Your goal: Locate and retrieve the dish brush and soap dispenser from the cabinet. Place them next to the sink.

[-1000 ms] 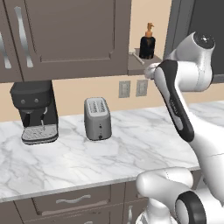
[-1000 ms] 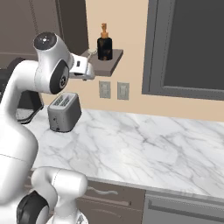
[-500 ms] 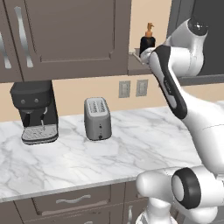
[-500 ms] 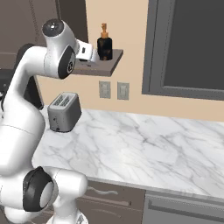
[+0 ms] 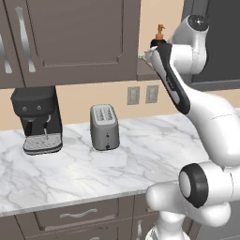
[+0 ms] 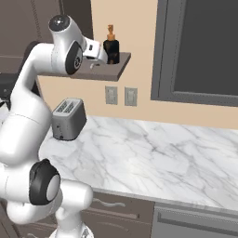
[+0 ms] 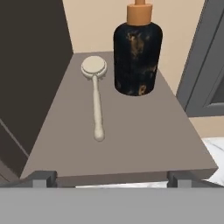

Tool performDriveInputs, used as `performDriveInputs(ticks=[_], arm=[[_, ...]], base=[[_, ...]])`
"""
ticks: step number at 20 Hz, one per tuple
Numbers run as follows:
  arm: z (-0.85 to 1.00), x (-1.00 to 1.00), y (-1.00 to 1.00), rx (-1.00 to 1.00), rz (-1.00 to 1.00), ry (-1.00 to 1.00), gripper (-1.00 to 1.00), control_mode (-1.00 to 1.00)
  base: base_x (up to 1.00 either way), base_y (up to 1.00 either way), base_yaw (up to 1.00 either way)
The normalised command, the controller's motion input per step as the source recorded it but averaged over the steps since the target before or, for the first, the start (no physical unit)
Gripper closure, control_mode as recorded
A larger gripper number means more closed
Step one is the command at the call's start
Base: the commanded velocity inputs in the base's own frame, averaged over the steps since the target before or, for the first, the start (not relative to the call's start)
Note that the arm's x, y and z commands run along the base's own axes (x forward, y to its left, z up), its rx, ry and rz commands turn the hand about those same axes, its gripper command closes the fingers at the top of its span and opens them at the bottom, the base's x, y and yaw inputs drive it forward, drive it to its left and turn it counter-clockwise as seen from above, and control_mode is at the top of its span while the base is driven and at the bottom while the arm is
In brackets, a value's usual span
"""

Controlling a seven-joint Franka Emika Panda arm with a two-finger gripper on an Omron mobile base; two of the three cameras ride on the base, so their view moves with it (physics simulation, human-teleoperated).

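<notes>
Gripper (image 7: pixel 112 178) jaws spread wide, empty, level with the front edge of the cabinet (image 7: pixel 131 144) shelf board. Dish brush (image 7: pixel 96 96) lies flat on the shelf, head toward the back wall. Soap dispenser (image 7: pixel 138 52) stands upright just beside the brush head, apart from it.

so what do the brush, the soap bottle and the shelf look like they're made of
All rendered, so only by looks. The dish brush: pale, matte, one even cream tone, maybe light wood or plastic. The soap dispenser: glossy black body with amber mottling, likely glazed ceramic or glass, with a flat orange-copper pump top. The shelf board of the cabinet: matte grey-brown, no visible grain, probably laminate or painted wood.
</notes>
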Motion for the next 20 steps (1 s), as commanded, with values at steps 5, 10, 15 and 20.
performDriveInputs(ticks=[5, 10, 15, 20], arm=[[-0.13, 0.29, 0.0, 0.0, 0.02, 0.0, -1.0, -1.0], [-0.19, 0.37, 0.01, -0.02, 0.04, 0.0, -1.0, -1.0], [0.0, 0.39, 0.03, -0.05, 0.08, 0.02, -1.0, -1.0], [0.0, 0.3, 0.04, -0.05, 0.04, 0.07, -1.0, -1.0]], base=[[0.0, 0.0, 0.0], [0.0, 0.0, 0.0], [0.0, 0.0, 0.0], [0.0, 0.0, 0.0]])
